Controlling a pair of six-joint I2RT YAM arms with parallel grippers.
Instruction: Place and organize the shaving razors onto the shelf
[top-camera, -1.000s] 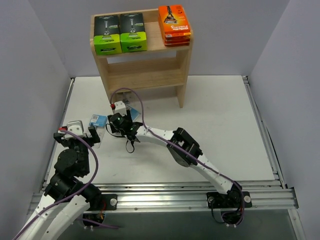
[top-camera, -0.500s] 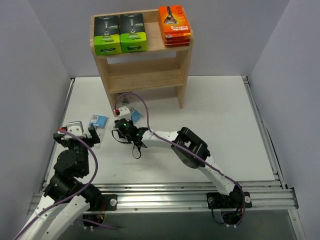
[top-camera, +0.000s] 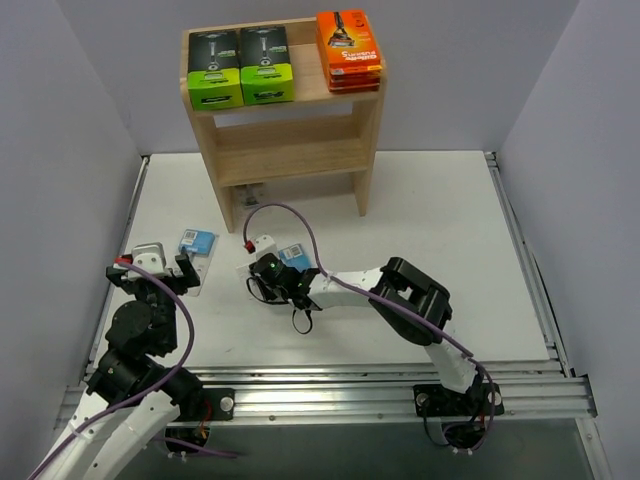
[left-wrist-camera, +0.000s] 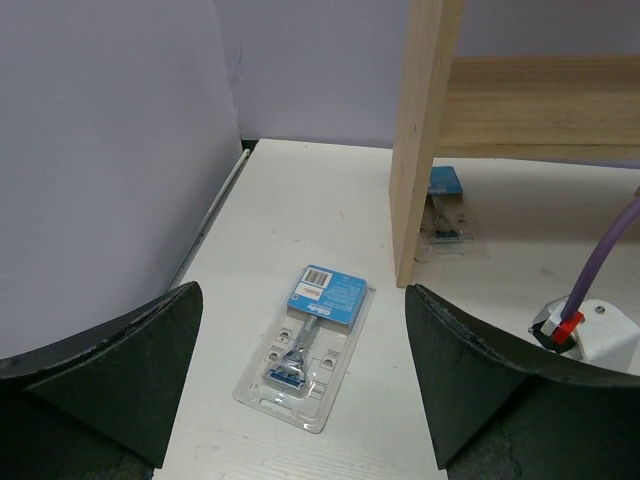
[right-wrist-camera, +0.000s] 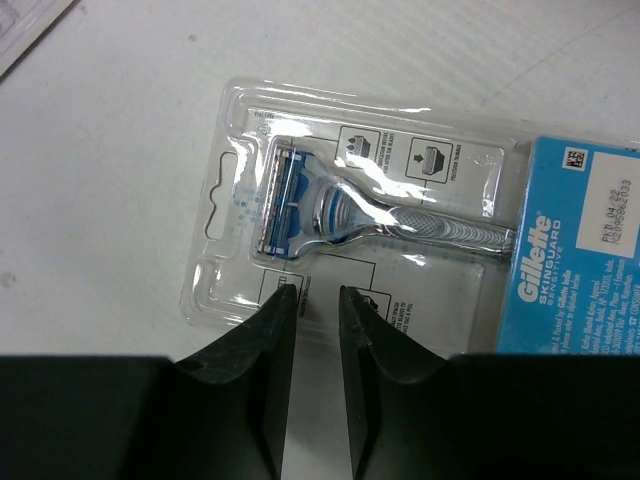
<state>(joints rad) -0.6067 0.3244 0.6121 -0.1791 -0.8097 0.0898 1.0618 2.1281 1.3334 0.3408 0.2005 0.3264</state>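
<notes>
The wooden shelf (top-camera: 290, 140) holds two black-and-green razor boxes (top-camera: 240, 68) and a stack of orange boxes (top-camera: 348, 50) on its top tier. One blue-carded blister pack (left-wrist-camera: 305, 345) lies flat on the table ahead of my left gripper (left-wrist-camera: 303, 288), which is wide open and not touching it. A second blister pack (right-wrist-camera: 400, 230) lies face up under my right gripper (right-wrist-camera: 317, 292). That gripper's fingertips (right-wrist-camera: 285, 310) sit over the pack's near edge. Its jaws are a narrow gap apart, with nothing pinched between them. A third pack (left-wrist-camera: 443, 215) lies under the shelf.
The shelf's side panel (left-wrist-camera: 425, 130) stands just right of the left pack. The grey left wall (left-wrist-camera: 110, 150) is close beside it. My right arm's purple cable (top-camera: 300, 225) loops over the table in front of the shelf.
My right gripper has drawn back from the shelf toward the near right. The blister pack under it has shifted along with it, and its jaws have narrowed. The left arm has held still.
</notes>
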